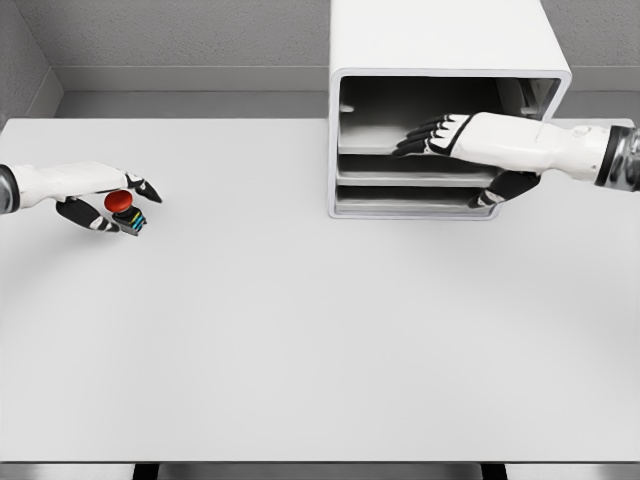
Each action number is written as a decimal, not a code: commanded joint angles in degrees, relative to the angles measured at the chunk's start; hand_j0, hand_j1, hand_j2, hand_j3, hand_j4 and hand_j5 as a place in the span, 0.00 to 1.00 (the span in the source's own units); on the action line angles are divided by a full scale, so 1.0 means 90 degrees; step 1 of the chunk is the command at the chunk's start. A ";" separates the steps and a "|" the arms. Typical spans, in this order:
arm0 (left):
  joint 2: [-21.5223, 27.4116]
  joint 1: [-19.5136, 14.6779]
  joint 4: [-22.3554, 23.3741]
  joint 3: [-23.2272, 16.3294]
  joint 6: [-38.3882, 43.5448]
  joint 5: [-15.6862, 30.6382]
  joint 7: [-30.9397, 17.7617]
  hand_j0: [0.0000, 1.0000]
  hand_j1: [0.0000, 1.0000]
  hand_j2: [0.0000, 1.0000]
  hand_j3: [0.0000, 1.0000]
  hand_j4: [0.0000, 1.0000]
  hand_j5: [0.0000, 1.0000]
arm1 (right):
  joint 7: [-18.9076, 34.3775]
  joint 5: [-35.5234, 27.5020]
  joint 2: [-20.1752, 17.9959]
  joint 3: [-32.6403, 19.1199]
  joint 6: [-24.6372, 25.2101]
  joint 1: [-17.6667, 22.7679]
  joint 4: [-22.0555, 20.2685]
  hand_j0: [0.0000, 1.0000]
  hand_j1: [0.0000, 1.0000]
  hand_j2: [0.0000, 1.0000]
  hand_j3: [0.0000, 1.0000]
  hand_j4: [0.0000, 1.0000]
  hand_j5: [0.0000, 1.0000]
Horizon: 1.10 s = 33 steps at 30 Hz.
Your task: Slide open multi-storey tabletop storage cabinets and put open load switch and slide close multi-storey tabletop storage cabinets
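Boxy white cabinet [440,45], red-capped switch [124,209]

Two white arms, smooth glossy shells. Left hand [100,198]: white back, black fingertips and thumb tip. Right hand [462,150]: white back, black fingers with pale knuckle bands, black thumb. Grey cuffs at forearm ends.

Flat white rectangular table top [300,330] fills most of view; grey textured wall [180,35] behind, dark strip along btm edge.
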 commanded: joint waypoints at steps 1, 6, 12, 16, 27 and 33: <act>0.0010 0.0000 -0.0020 0.0008 0.0016 0.0023 0.0002 0.70 0.70 0.70 0.70 0.70 0.70 | -0.0003 -0.0042 0.0033 0.0118 0.0019 0.0000 0.0199 1.00 1.00 1.00 1.00 1.00 1.00; 0.0020 -0.0010 -0.0040 0.0008 0.0016 0.0023 0.0002 0.59 0.59 0.59 0.59 0.59 0.59 | -0.0003 -0.0032 0.0180 0.0441 0.0019 -0.0146 0.0209 1.00 1.00 1.00 1.00 1.00 1.00; 0.0030 -0.0010 -0.0049 0.0008 0.0016 0.0033 0.0002 0.51 0.51 0.51 0.51 0.51 0.51 | -0.0003 -0.0052 0.0375 0.0402 0.0099 -0.0449 0.0765 1.00 1.00 1.00 1.00 1.00 1.00; 0.0049 -0.0010 -0.0069 0.0008 0.0016 0.0033 0.0002 0.45 0.45 0.45 0.45 0.45 0.45 | -0.0003 -0.0052 0.0453 0.0421 0.0197 -0.0469 0.1118 1.00 1.00 1.00 1.00 1.00 1.00; 0.0635 0.0000 -0.0821 0.0028 0.0016 0.0062 0.0002 0.45 0.45 0.45 0.45 0.45 0.45 | -0.0003 0.0134 0.0756 0.0617 0.0636 -0.0645 0.1352 1.00 1.00 1.00 1.00 1.00 1.00; 0.0655 0.0000 -0.0870 0.0028 0.0016 0.0072 0.0002 0.45 0.45 0.45 0.45 0.45 0.45 | -0.0003 0.0144 0.0815 0.0714 0.0626 -0.0703 0.1508 1.00 1.00 1.00 1.00 1.00 1.00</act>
